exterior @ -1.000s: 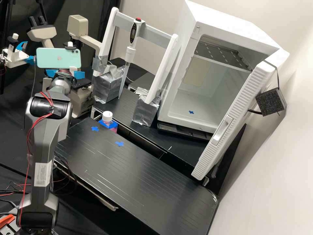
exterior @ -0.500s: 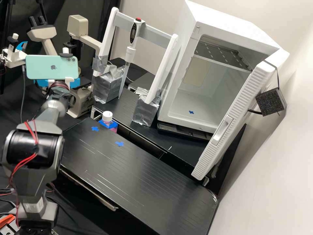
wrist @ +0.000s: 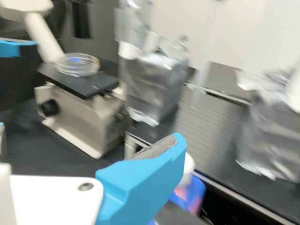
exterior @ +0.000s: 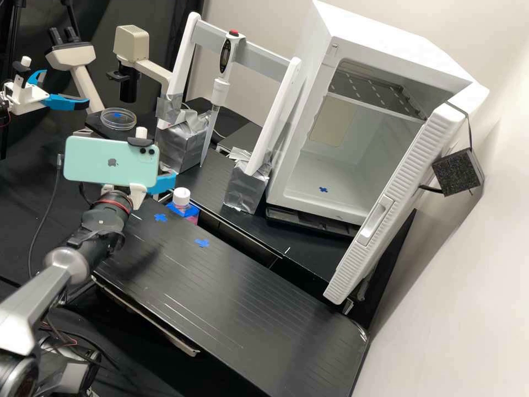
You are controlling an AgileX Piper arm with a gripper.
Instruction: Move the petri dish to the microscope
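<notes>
Petri dish (exterior: 118, 119) on microscope stage (exterior: 95, 122), beyond and apart from the tool (exterior: 166, 182), fingers spread, empty

A laboratory, shown by the microscope (exterior: 70, 55), the upright pipette (exterior: 221, 92) and what looks like an open incubator (exterior: 386, 33).

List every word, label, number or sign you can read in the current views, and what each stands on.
No words or numbers are legible.
Phone: small dark logo, no readable lettering.
Pipette display: too small to read.
Bottle: no readable text.
Blue crosses, no text: two on the bench, one inside the white box.
</notes>
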